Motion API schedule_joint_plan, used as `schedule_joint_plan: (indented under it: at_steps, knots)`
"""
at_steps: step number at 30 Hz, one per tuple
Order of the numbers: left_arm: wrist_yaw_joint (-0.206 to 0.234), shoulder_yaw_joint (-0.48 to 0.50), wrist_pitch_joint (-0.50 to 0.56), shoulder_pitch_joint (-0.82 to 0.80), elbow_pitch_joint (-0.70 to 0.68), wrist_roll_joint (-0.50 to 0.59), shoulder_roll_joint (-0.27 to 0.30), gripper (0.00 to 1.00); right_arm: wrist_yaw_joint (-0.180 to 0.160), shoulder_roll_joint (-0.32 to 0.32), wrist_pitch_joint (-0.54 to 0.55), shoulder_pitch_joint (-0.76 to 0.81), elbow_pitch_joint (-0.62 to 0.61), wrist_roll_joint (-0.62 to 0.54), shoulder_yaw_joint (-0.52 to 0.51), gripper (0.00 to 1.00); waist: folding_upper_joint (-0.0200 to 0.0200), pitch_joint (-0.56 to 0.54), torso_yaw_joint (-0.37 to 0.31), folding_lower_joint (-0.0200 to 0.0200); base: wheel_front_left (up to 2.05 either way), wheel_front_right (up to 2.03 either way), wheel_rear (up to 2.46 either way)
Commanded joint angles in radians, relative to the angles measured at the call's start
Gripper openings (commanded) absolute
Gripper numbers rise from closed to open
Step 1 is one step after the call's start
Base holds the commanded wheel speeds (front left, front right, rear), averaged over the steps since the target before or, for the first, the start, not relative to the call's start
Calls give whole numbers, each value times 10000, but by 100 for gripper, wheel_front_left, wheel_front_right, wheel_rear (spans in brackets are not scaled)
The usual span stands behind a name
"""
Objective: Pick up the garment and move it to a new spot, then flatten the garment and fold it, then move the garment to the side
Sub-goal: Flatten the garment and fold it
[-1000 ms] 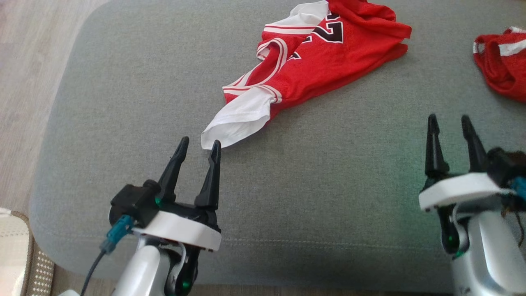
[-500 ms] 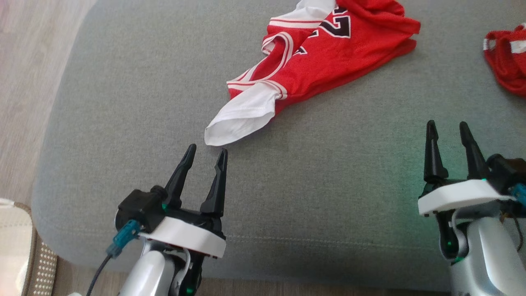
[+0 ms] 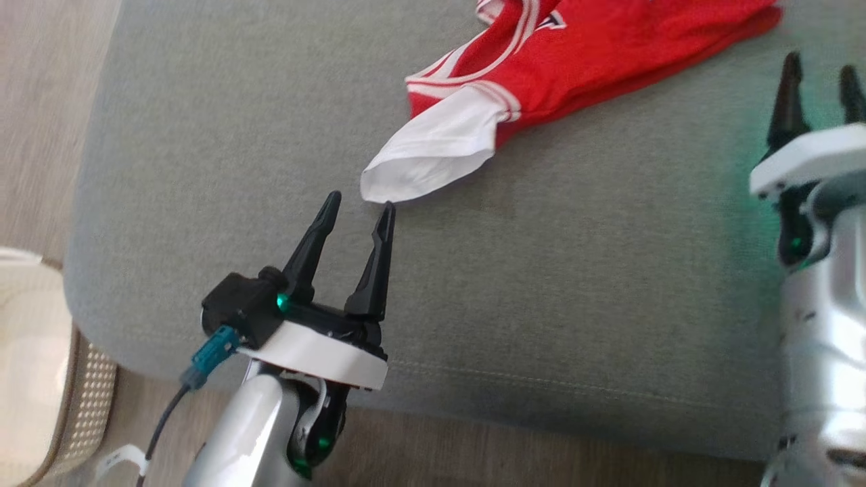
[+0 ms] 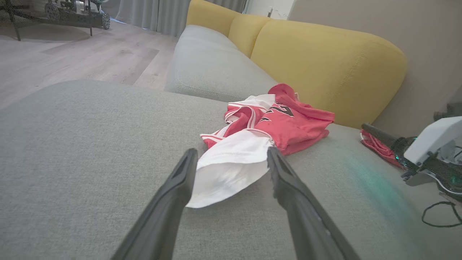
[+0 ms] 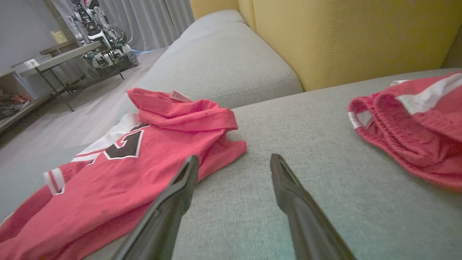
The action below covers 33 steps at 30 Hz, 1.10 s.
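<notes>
left claw (image 3: 361, 201), spread (empty); right claw (image 3: 820, 63), spread

We see soft, even daylight, fairly bright, no hard glare. Green glow spills on grey cushion (image 3: 717, 196) beside right claw (image 3: 820, 64); we find same tint in left wrist view. Faint shadow under white sleeve (image 3: 433, 159). Head view smeared at floor (image 3: 40, 101), left edge. Wrist views bend at edges; we note left claw (image 4: 231, 151) fingers soft, out of focus near bottom.

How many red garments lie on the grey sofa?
2: a crumpled red jersey with white sleeve ahead of the left gripper, and a bunched red white-trimmed garment farther right. None looks hidden.
</notes>
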Motion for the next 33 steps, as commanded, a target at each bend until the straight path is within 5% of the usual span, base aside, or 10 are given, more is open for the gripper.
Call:
schedule_joint_plan:
  at_steps: [1, 14, 33]
  knots:
    - [-23, 246, -51, -312, -373, -82, 73, 100, 69, -21, 69, -525, 16, -314, -66, 100, 0, 411, 375, 0, 0, 0, 0]
    - [103, -79, -51, -752, -551, -475, 73, 100, 69, -490, -11, -3165, 2310, -2904, -2508, 100, 0, 1386, 1119, 0, 0, 0, 0]
    - [162, -289, -51, -965, -599, -643, 73, 100, 69, -746, -322, -4571, 3638, -4442, -4130, 100, 0, 1839, 1363, 0, 0, 0, 0]
